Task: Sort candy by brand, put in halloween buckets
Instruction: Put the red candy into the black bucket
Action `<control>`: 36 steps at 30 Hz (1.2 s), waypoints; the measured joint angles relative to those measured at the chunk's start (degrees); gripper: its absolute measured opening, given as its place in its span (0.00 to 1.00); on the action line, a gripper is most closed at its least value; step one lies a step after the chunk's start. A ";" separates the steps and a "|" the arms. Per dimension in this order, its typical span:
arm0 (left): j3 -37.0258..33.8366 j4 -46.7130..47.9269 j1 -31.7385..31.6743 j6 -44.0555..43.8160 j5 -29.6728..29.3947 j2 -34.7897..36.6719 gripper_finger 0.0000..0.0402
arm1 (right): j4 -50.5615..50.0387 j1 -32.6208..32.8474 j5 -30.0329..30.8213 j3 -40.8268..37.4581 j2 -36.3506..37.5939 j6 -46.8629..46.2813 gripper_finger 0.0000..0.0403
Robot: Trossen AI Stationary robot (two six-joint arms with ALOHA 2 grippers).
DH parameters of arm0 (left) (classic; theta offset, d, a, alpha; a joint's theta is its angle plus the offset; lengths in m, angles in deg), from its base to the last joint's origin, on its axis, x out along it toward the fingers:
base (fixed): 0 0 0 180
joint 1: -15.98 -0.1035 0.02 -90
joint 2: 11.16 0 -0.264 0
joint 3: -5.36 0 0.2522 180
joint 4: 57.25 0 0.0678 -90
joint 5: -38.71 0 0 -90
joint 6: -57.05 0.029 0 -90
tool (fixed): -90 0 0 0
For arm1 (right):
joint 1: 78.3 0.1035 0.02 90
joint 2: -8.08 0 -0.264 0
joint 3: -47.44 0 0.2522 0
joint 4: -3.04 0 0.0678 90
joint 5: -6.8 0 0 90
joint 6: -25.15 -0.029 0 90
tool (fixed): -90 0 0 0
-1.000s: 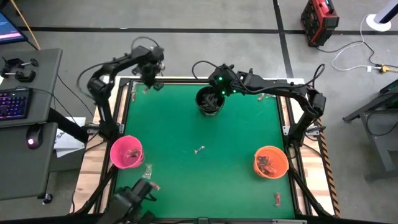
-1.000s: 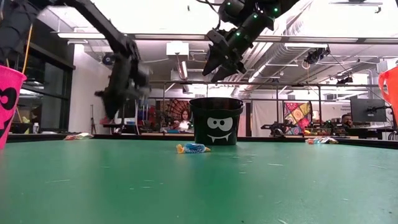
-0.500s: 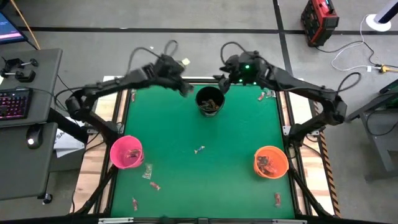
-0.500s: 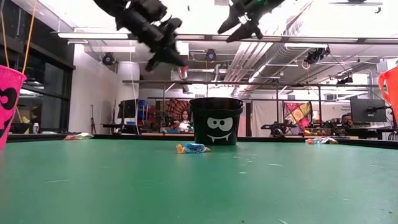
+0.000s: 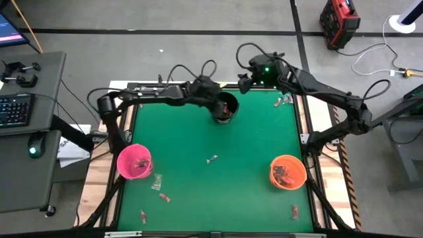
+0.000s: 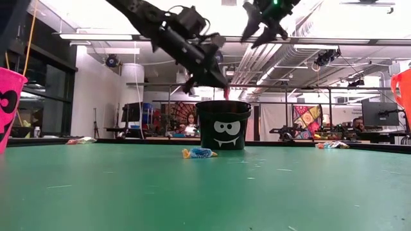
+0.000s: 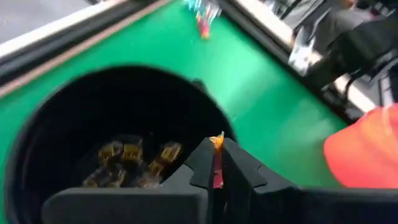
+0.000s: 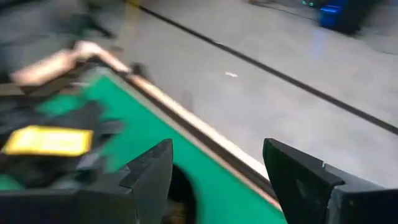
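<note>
Candy in crinkly wrappers lies scattered on your green felt-like tabletop [image 5: 251,152]: one silvery-blue twist [image 5: 211,158] near the middle, a few pieces [image 5: 157,182] beside the round pink plastic bucket [image 5: 134,161], one red piece [image 5: 295,211] below the round orange plastic bucket [image 5: 287,171], and a small cluster [image 5: 285,100] by the far right edge. The orange bucket already holds dark wrapped pieces, and the round black plastic bucket [image 5: 225,107] with its cartoon face has yellowish-wrapped sweets [image 7: 130,163] on its floor.

Your left gripper [image 7: 216,163] hangs right over the black bucket's rim, its two dark fingers clenched on a thin red-wrapped candy [image 7: 216,169] with an orange tip poking out above them. In the low view that same red sliver [image 6: 226,94] dangles just above the bucket's lip.

Your right gripper [image 5: 243,78] sits raised beyond the table's far edge, near the black bucket, with its blocky fingers [image 8: 308,180] spread wide and nothing between them.
</note>
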 joint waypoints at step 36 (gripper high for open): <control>-2.81 18.43 -11.68 4.56 -6.90 30.27 0.61 | -19.31 -25.93 -7.45 -22.06 -6.31 -26.66 0.60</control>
